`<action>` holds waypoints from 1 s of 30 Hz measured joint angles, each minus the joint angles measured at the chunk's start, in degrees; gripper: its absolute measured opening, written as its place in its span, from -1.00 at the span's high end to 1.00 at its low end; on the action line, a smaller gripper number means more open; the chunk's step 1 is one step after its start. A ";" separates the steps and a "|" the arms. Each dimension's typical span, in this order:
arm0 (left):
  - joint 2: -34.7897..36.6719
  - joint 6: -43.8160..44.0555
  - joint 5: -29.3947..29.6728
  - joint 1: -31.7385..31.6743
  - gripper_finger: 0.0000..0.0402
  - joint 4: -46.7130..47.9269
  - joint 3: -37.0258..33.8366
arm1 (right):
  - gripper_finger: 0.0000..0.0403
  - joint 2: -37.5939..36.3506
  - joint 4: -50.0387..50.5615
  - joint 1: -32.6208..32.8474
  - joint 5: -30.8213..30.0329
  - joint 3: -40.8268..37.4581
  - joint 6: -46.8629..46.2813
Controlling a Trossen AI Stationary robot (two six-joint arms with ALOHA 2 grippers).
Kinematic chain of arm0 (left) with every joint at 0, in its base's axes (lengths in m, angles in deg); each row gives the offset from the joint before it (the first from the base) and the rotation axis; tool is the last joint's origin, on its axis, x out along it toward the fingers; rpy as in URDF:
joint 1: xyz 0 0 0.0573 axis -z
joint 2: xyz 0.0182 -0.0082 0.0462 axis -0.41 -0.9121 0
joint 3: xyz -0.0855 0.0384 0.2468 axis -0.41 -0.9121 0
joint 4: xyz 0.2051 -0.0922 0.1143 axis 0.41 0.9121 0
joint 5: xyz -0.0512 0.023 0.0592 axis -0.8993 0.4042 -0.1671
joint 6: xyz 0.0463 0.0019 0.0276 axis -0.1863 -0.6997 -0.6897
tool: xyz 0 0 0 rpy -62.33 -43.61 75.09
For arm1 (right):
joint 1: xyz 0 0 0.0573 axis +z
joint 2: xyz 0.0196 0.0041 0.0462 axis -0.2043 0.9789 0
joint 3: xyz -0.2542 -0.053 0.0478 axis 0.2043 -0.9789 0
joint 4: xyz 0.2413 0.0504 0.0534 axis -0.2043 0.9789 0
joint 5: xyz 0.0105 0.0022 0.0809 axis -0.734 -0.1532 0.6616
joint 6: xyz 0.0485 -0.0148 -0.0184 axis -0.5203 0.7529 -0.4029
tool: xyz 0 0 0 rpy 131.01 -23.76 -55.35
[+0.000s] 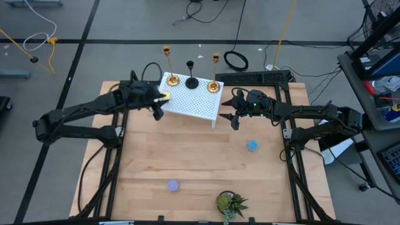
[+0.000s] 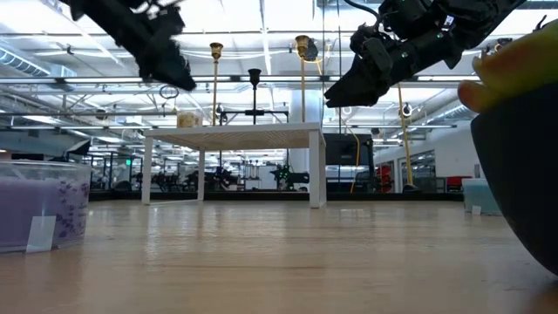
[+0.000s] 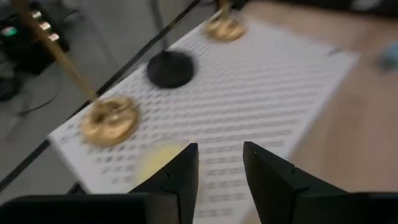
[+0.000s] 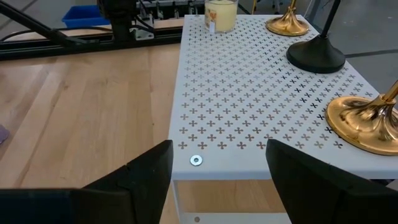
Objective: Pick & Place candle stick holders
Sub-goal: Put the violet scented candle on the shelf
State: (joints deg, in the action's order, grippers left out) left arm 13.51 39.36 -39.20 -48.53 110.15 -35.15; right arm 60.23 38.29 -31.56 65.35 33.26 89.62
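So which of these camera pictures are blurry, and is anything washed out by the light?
Left wrist view: smeared by motion, the gold candlestick bases and black candlestick base soft. Right wrist view: sharp, crosses on the white rack crisp. Low view: bright ceiling lights behind; the close dark pot and purple candle are out of focus. High view: evenly lit.

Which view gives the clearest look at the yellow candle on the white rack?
The right wrist view: the yellow candle stands sharp at the white rack's far corner. The high view shows a small yellow spot beside the left gripper; the low view shows it dim; the left wrist view blurs it.
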 joint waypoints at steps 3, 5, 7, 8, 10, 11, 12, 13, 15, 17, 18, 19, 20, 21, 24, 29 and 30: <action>3.43 3.05 -7.10 3.06 0.37 -0.01 0.00 | -0.26 0.00 0.00 0.00 0.00 0.00 0.06; 5.06 4.86 -14.15 5.89 0.37 -0.50 0.00 | -0.26 0.00 0.01 0.00 0.00 0.00 0.08; 5.67 7.18 -19.53 9.76 0.37 -1.54 0.00 | -0.26 0.00 0.02 0.00 0.00 0.00 0.09; 5.65 8.11 -20.88 12.13 0.37 -2.04 0.02 | -0.26 0.00 0.02 0.00 0.00 0.00 0.09; 5.19 8.90 -21.24 17.37 0.37 -2.87 0.02 | -0.26 0.00 0.00 0.00 0.00 0.00 0.09; 4.55 8.90 -20.52 20.28 0.37 -3.57 0.02 | -0.26 0.00 0.01 0.00 0.00 0.00 0.06; 3.75 8.90 -19.18 23.15 0.37 -4.25 0.03 | -0.26 0.00 0.02 0.00 0.00 0.00 -0.06; 2.81 8.91 -17.41 26.12 0.37 -4.52 0.04 | -0.26 0.00 0.02 0.00 0.00 0.00 -0.07; 0.47 8.90 -13.48 31.92 0.37 -4.60 0.04 | -0.26 0.00 0.02 0.00 -0.01 0.00 -0.07; -2.34 9.49 -9.36 37.30 0.37 -4.94 0.04 | -0.26 0.00 0.02 0.00 -0.01 0.00 -0.07; -3.89 10.14 -7.62 39.85 0.37 -4.94 0.04 | -0.26 0.00 0.02 0.00 0.00 0.00 -0.07; -5.61 10.97 -6.17 42.21 0.37 -4.95 0.04 | -0.26 0.02 0.02 0.00 0.00 0.00 -0.07; -7.38 11.92 -4.74 44.37 0.37 -5.26 0.04 | -0.26 0.00 0.02 0.00 0.00 0.00 -0.09; -9.15 13.00 -3.39 46.43 0.37 -5.82 0.04 | -0.26 0.00 0.02 0.00 -0.02 0.00 -0.09; -14.69 17.52 -0.12 51.38 0.37 -8.11 0.04 | -0.26 0.00 0.02 0.00 -0.01 0.00 -0.11; -22.96 26.20 1.45 55.58 0.37 -9.69 0.04 | -0.26 0.01 0.02 0.00 0.00 0.00 -0.12; -24.42 28.39 1.45 55.89 0.37 -9.97 0.04 | -0.26 0.00 0.02 0.00 -0.02 0.00 -0.13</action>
State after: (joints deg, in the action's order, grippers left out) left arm -10.91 67.75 -37.75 7.36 100.18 -35.11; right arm 60.23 38.31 -31.56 65.33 33.26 89.48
